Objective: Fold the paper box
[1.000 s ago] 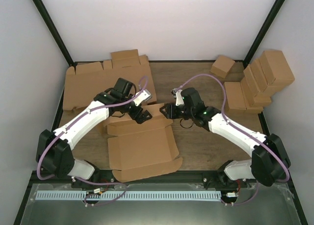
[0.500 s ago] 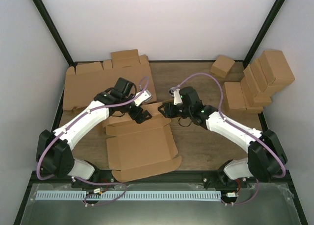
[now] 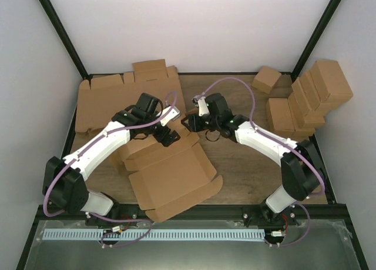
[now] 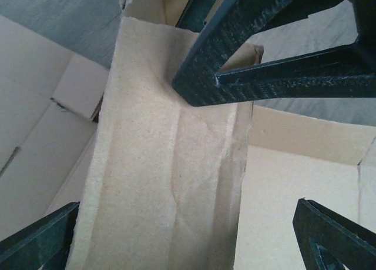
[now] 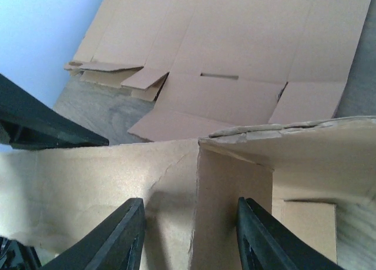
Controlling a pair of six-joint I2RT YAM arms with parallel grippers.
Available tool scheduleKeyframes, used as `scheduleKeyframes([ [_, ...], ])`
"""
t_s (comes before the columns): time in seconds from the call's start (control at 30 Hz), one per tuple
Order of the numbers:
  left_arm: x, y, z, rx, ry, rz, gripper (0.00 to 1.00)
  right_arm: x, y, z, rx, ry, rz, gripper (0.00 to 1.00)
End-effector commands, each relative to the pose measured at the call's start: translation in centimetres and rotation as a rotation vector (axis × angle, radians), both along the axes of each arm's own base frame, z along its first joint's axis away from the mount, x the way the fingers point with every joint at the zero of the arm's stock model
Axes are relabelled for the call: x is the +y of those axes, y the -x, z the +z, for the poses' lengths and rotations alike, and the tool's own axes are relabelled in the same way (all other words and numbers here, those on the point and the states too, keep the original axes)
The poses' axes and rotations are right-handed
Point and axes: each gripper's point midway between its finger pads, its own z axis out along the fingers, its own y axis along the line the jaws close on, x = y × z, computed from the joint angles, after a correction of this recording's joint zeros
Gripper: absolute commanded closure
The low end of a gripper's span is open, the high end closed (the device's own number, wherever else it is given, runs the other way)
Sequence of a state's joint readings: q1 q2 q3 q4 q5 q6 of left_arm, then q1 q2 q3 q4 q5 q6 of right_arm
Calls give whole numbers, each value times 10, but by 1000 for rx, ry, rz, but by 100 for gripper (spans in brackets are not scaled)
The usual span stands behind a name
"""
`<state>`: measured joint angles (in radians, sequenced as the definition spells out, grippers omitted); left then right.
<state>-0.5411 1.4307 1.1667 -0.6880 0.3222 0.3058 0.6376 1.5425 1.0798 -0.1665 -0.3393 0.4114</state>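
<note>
Centrally on the wooden bench (image 3: 252, 170) lies the paper box (image 3: 176, 182), a brown cardboard blank only half formed, with its far walls raised and its near panels flat. The left claw (image 3: 167, 136), spread wide, straddles a raised wall strip without holding it. The right claw (image 3: 188, 123), half spread, sits astride the box's far corner; whether it grips is unclear. Flat cardboard blanks (image 3: 106, 102) lie at far left. Closed small boxes (image 3: 311, 96) are stacked at far right.
</note>
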Motion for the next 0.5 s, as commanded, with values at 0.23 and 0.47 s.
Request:
scheduleKeyframes([
  [0.23,14,-11,-6,-4,-44,134,3,6,-27,-10,-44,77,-7,55],
  [0.47,10,-7,-8,16,-21,122,4,-3,-22,-9,-49,88,-10,47],
])
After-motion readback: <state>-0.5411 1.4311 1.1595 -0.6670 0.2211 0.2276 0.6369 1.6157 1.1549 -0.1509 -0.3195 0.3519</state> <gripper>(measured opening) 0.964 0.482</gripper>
